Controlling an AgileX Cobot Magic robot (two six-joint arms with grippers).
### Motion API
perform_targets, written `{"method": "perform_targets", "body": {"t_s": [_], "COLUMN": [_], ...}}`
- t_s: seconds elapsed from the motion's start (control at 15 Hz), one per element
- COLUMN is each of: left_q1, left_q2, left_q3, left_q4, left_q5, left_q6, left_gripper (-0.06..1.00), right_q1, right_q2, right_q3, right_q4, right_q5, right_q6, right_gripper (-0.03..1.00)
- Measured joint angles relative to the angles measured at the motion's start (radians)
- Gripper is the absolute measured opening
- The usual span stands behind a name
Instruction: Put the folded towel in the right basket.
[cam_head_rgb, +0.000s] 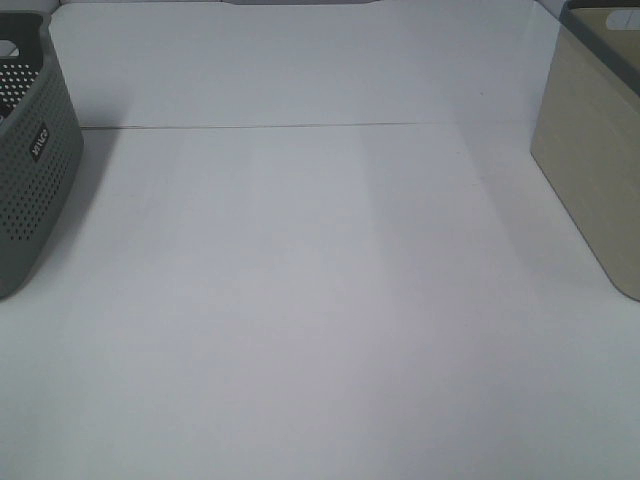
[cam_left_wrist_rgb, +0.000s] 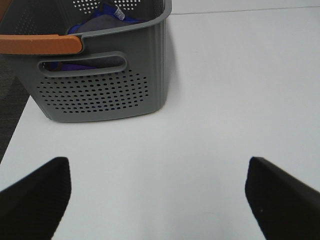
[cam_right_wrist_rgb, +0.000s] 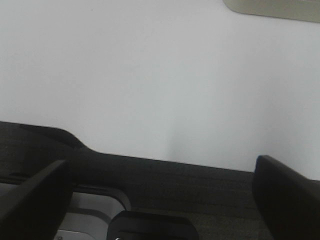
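You see little of the robot's body. On the left end effector (cam_left_wrist_rgb: 159, 197), only two matte black fingers (cam_left_wrist_rgb: 35, 192) show, broad wedge shapes with rounded corners and plain surfaces, no markings or screws visible. The right end effector (cam_right_wrist_rgb: 162, 192) shows the same pair of black wedge fingers (cam_right_wrist_rgb: 287, 192). Between and behind them lies a dark curved part over a pale grey piece; what they belong to, you cannot tell.

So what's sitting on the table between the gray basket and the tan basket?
Nothing: the high view shows only bare white table between the gray basket and the tan basket.
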Motion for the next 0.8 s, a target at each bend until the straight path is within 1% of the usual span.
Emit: {"method": "perform_targets", "body": {"t_s": [0.07, 0.2, 0.4, 0.6, 0.8], "left_q1": [0.000, 0.000, 0.000, 0.000, 0.000], "left_q2": [0.000, 0.000, 0.000, 0.000, 0.000], "left_q3": [0.000, 0.000, 0.000, 0.000, 0.000], "left_q4": [0.000, 0.000, 0.000, 0.000, 0.000], "left_q5": [0.000, 0.000, 0.000, 0.000, 0.000], "left_q6": [0.000, 0.000, 0.000, 0.000, 0.000], "left_gripper": [0.88, 0.88, 0.88, 0.88, 0.88], "right_q1": [0.000, 0.000, 0.000, 0.000, 0.000], "right_q2": [-0.083, -0.237, -0.393, -0.478, -0.481], "right_q3": [0.045, 0.124, 0.138, 0.141, 0.141], "right_q4": [-0.020, -0.040, -0.042, -0.042, -0.049], "right_q5": [-0.015, -0.088, -0.110, -0.110, -0.110], "right_q6": [0.000, 0.000, 0.000, 0.000, 0.004], "right_gripper": [0.94, 0.94, 0.94, 0.94, 0.94]}}
